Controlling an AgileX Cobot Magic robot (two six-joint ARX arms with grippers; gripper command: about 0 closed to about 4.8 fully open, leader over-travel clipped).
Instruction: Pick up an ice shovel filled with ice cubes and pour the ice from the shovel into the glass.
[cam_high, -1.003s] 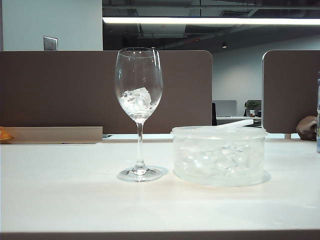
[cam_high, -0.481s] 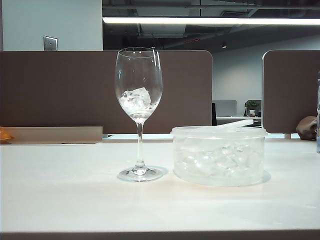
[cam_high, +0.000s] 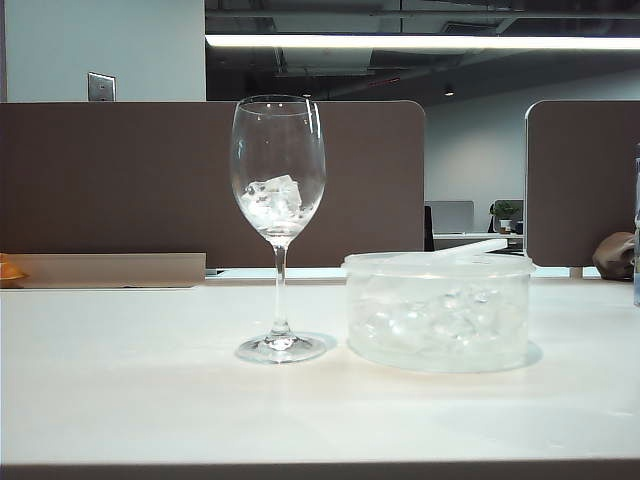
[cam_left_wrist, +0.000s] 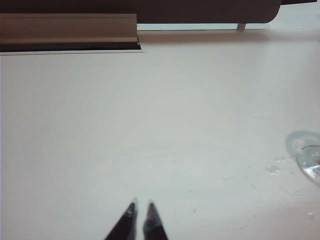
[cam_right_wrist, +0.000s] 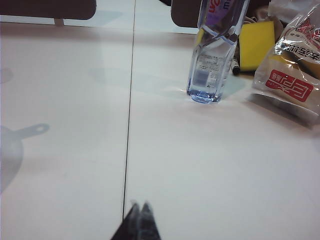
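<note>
Clear stemmed glass (cam_high: 278, 225) standing upright on the worktop (cam_high: 150, 390), holding ice cubes (cam_high: 272, 200), translucent ice shovel (cam_high: 470, 247) lying across the ice tub (cam_high: 438, 310) beside it, handle pointing right, left tool (cam_left_wrist: 141, 209) nearly closed, right tool (cam_right_wrist: 139, 207) clenched, both empty, hovering over bare worktop

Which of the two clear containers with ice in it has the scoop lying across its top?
The low round tub, right of the glass; the scoop rests on its rim. The glass is tall, stemmed, open-topped.
</note>
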